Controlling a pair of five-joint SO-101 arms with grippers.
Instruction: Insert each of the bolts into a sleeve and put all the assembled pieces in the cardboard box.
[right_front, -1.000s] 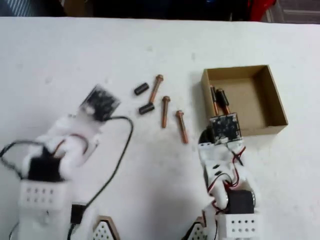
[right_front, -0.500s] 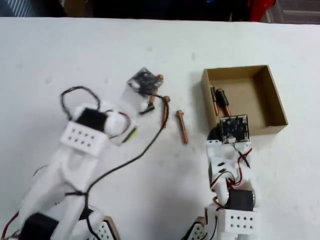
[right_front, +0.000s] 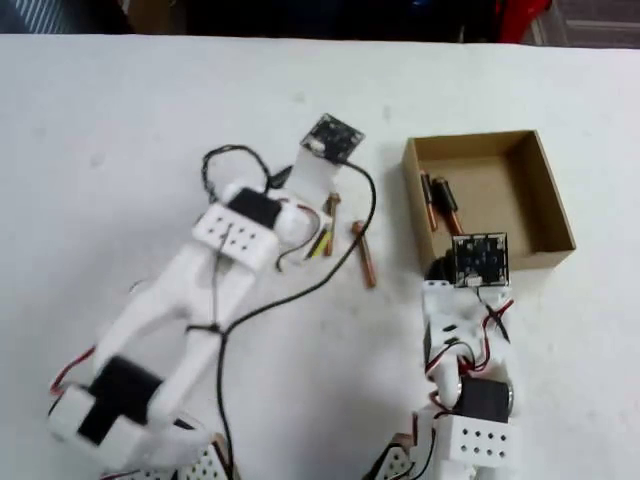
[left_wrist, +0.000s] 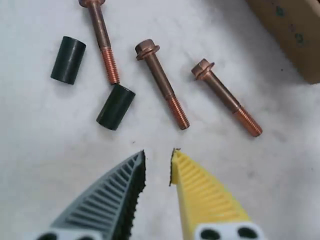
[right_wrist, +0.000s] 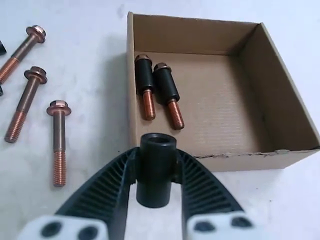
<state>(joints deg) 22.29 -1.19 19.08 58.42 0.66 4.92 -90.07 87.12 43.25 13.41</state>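
High view: two assembled pieces (right_front: 438, 203) lie in the cardboard box (right_front: 553, 200); bolts (right_front: 364, 255) lie loose on the table (right_front: 120, 120) beside it. Left wrist view: the left gripper (left_wrist: 157, 159) hangs empty, jaws slightly parted, over three such bolts and two free sleeves (left_wrist: 116, 106). Right wrist view: the right gripper (right_wrist: 156, 152) is clenched on a third sleeve (right_wrist: 156, 180), upright just outside the box's near wall; judged status: two pieces done, three insertions and transfers outstanding.

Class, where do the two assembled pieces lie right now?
In the right wrist view, the assembled pieces lie side by side inside the cardboard box, by its wall nearest the loose bolts.
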